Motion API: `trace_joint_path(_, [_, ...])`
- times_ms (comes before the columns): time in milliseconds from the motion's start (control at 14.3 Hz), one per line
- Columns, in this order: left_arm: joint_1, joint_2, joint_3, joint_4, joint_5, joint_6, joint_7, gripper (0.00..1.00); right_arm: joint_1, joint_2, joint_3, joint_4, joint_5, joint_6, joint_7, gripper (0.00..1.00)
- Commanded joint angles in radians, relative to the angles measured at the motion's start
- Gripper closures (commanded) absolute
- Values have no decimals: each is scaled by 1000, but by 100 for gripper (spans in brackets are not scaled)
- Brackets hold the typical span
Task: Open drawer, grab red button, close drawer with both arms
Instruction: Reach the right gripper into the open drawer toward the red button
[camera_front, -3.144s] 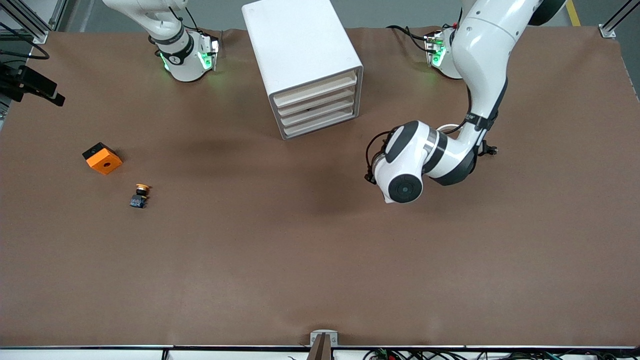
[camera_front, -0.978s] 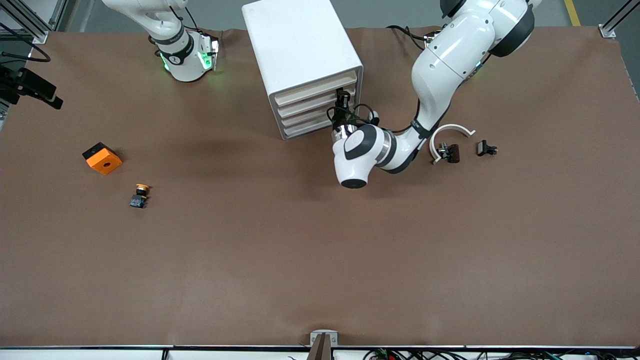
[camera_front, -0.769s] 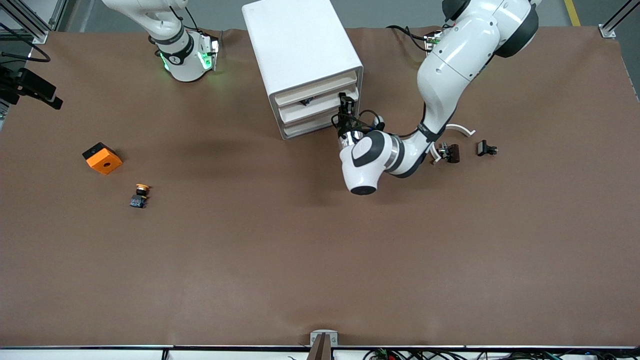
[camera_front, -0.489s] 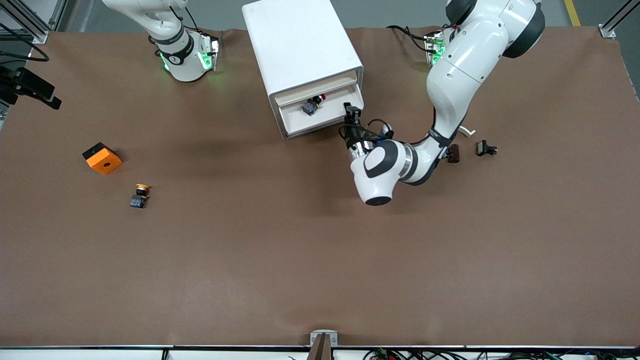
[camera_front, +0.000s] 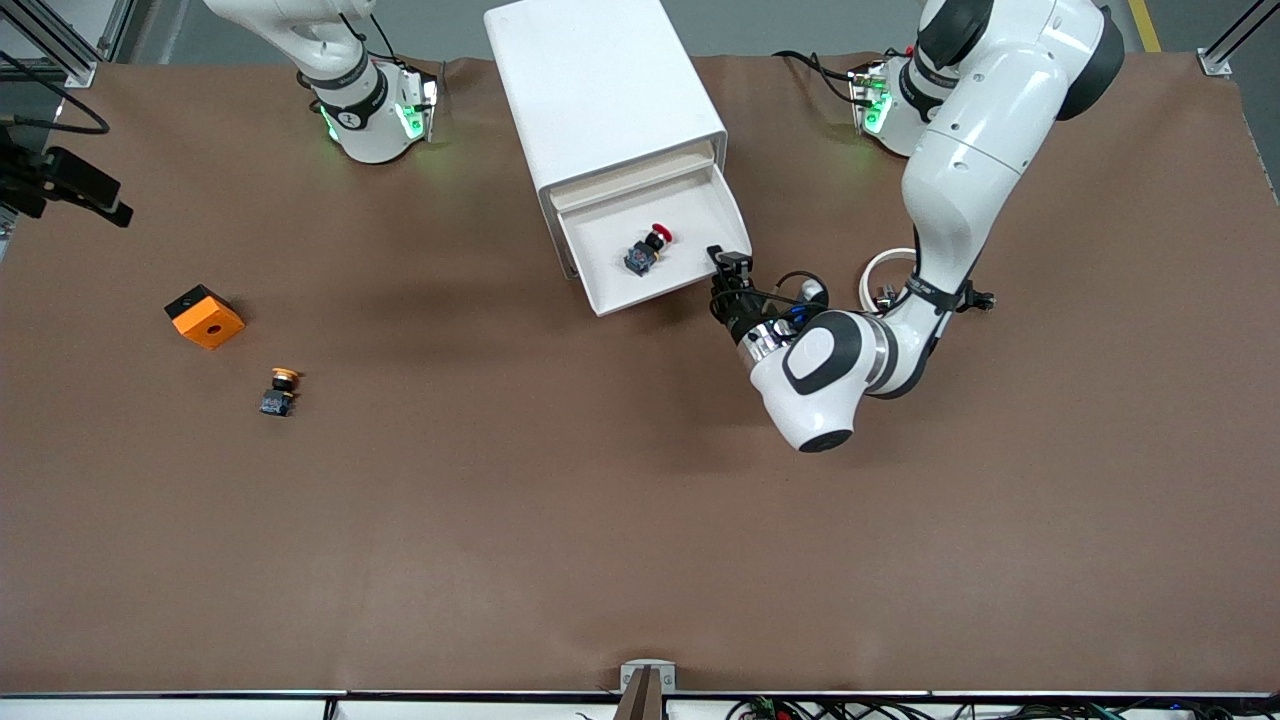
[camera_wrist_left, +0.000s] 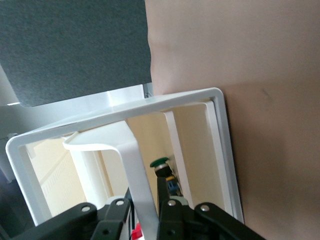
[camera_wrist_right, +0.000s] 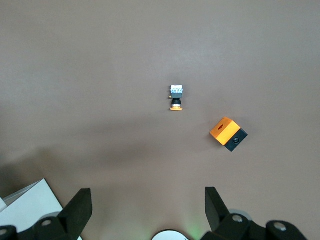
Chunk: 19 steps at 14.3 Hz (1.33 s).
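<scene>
- The white cabinet (camera_front: 600, 90) stands between the two arm bases, and its drawer (camera_front: 690, 205) is pulled out.
- The left gripper (camera_front: 730, 268) is pinched tight on the drawer's handle (camera_wrist_left: 137, 185) at the front corner.
- The button (camera_front: 648, 248) with the red cap lies inside the drawer, in the middle.
- The right gripper (camera_wrist_right: 147, 210) waits high over the table with its fingers wide apart, holding nothing.
- An orange cube (camera_front: 204, 316) and a yellow-capped button (camera_front: 280, 391) lie near each other toward the right arm's end of the table.
</scene>
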Motion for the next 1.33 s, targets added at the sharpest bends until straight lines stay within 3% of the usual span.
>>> trace_joint_path(0, [5,12,6,46,-15,-4,-4,80,-1,60,-1,26,15,-2,-2,0])
trace_joint_path(140, [5,13,6,44,-13,-4,-1,72,0,116,-1,29,16,1,-6,0])
trace_joint_path(210, [5,15,6,44,-12,-2,0,61,5,120,-1,29,16,4,-3,0])
trace_joint_path(349, [2,15,6,41,-9,1,0,4,28,122,-1,25,16,3,23,0])
trace_joint_path(489, [0,15,6,41,1,16,4,0,75,124,2,19,19,9,180,0])
trace_joint_path(699, [2,4,23,46,11,34,33,0,159,124,2,17,105,21,381,0])
trace_joint_path(838, [-1,-4,47,83,88,36,81,0,239,122,1,-6,131,53,487,0])
trace_joint_path(978, [5,-26,43,89,157,65,208,0,345,121,1,-38,131,102,657,0])
trace_joint_path(1258, [19,-72,84,98,172,129,564,0,578,134,1,-132,131,294,1019,0])
